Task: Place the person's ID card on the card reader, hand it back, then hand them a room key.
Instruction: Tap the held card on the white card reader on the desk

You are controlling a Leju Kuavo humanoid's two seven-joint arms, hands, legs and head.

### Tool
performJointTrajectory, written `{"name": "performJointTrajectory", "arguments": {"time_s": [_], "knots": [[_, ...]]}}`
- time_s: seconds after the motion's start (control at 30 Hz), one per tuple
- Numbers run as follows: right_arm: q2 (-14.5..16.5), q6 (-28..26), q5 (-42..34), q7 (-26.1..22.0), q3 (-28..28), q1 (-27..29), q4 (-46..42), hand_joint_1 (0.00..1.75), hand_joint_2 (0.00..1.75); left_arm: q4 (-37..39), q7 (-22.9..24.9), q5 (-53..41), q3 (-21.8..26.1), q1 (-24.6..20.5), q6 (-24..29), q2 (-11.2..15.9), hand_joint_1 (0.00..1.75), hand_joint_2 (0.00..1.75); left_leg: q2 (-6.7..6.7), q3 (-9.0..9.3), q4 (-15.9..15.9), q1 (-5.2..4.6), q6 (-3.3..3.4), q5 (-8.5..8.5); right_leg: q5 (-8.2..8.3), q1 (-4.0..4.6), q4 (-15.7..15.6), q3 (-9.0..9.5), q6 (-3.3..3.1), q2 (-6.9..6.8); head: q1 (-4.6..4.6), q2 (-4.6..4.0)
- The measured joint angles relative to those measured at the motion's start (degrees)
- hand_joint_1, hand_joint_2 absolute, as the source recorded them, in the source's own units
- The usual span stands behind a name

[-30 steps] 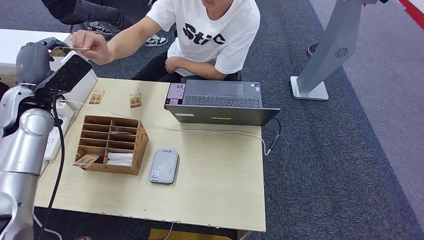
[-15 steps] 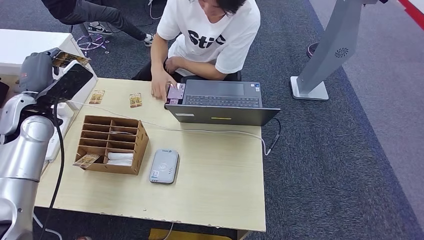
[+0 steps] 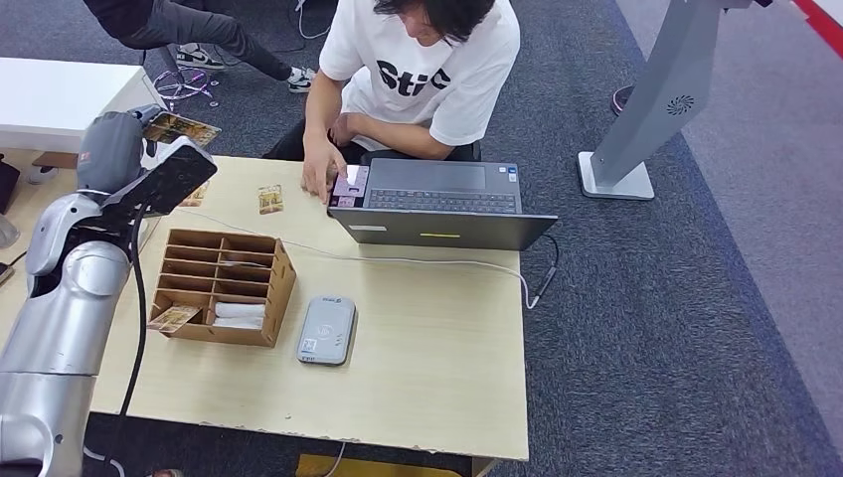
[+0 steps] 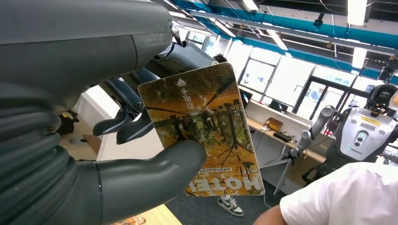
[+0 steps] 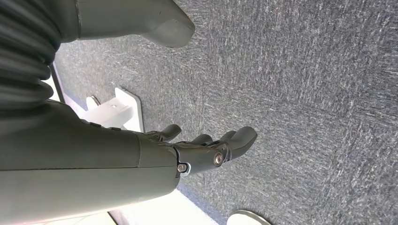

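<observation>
The left robot hand (image 3: 111, 149) is raised above the far left corner of the desk (image 3: 437, 348), pinching an autumn-leaf hotel card (image 4: 206, 131) between its thick thumb (image 4: 155, 171) and the darker fingers (image 4: 126, 124) behind it; the card's printed face is turned toward the wrist camera. The right robot hand (image 5: 187, 150) hangs over dark carpet, holding nothing, its fingers loosely apart. Under the raised arm a wooden card organizer (image 3: 224, 286) sits on the desk with a card (image 3: 171, 318) poking out of its near left slot, and the grey card reader (image 3: 326, 330) lies just beside it with nothing on top. Two more cards (image 3: 268, 199) lie toward the far edge. Across the desk a seated person (image 3: 427, 70) in a white T-shirt rests a hand (image 3: 320, 177) next to an open laptop (image 3: 437, 204).
</observation>
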Motion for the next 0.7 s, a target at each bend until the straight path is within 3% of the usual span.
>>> {"name": "performJointTrajectory", "arguments": {"time_s": [0.4, 0.7], "knots": [[0.0, 0.0, -0.2, 0.0, 0.0, 0.0, 0.0, 0.00, 1.75, -1.3, -0.4, 0.8, -0.7, 0.6, -1.5, -0.1, 1.75, 1.75, 0.00, -0.01, 0.0, 0.00, 0.00, 0.00, 0.00, -0.01, 0.0, 0.00, 0.00, 0.00, 0.01, 0.00], [0.1, -0.2, -1.1, 0.0, 0.0, 0.0, 0.0, 0.00, 1.75, -10.6, 0.0, 3.8, -8.4, 6.2, -7.4, -0.2, 1.75, 1.75, -0.01, -0.04, 0.0, -0.01, 0.01, -0.01, 0.00, -0.02, 0.0, 0.00, 0.00, -0.01, 0.01, 0.00]]}}
